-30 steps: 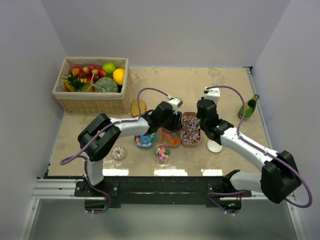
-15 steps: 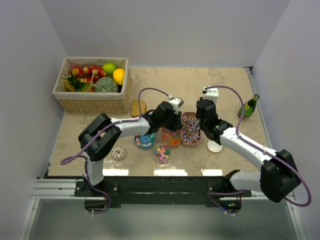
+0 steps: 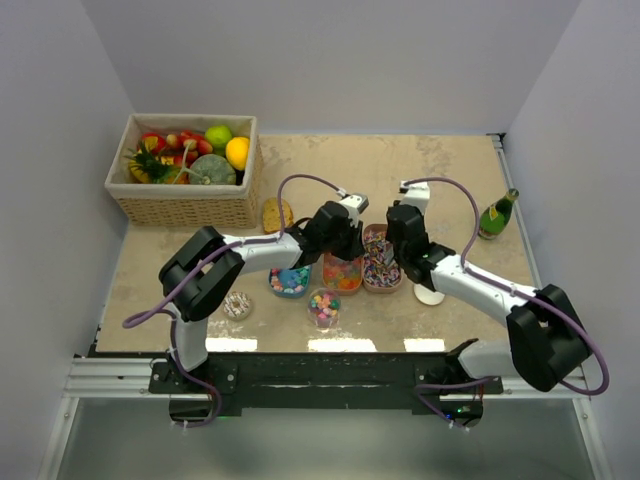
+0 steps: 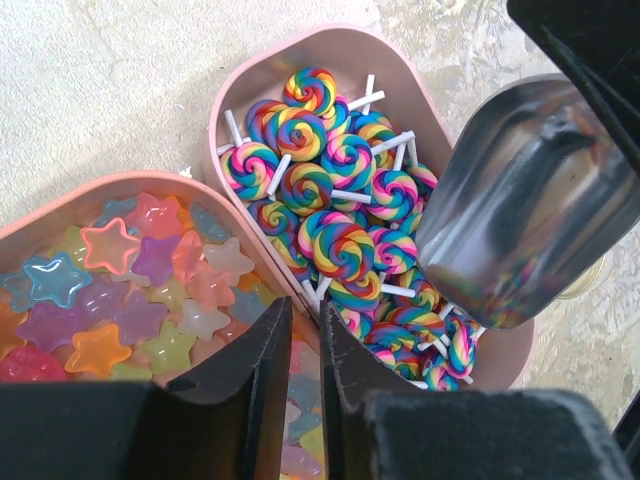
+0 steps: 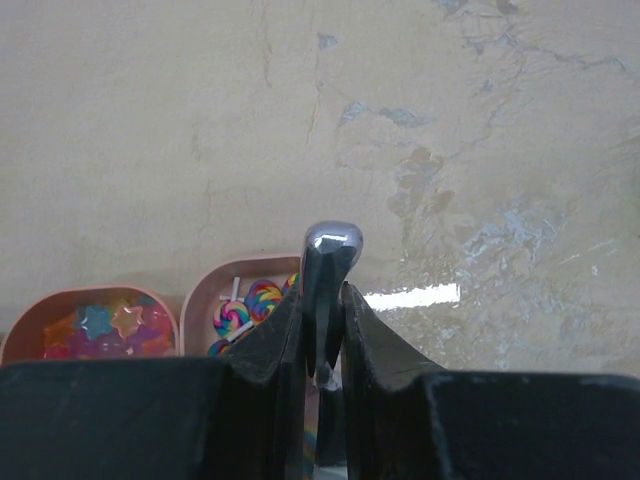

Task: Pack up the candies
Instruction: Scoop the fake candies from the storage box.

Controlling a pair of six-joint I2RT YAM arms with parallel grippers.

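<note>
The candies lie in two pink trays side by side: star gummies [image 4: 130,290] in the left tray [image 4: 100,188] and swirled lollipops [image 4: 330,200] in the right tray [image 4: 300,38]. My left gripper [image 4: 305,312] has its jaws drawn narrow around the wall where the two trays meet. Over the lollipops hangs the bowl of a shiny metal scoop [image 4: 525,200]; my right gripper [image 5: 322,290] is shut on its handle [image 5: 330,262]. In the top view both grippers, left [image 3: 340,245] and right [image 3: 398,240], stand over the trays [image 3: 381,262].
Left of the trays are a blue bowl of sweets [image 3: 290,282] and a sprinkled round piece, in front of them a small cup of pastel balls [image 3: 323,305]. A fruit basket [image 3: 185,200] sits back left, a brown cookie [image 3: 276,214] beside it, a white lid [image 3: 430,293] and a bottle [image 3: 497,213] to the right.
The left gripper's jaws have narrowed over the trays. The right arm has shifted a little to the left, toward the lollipop tray.
</note>
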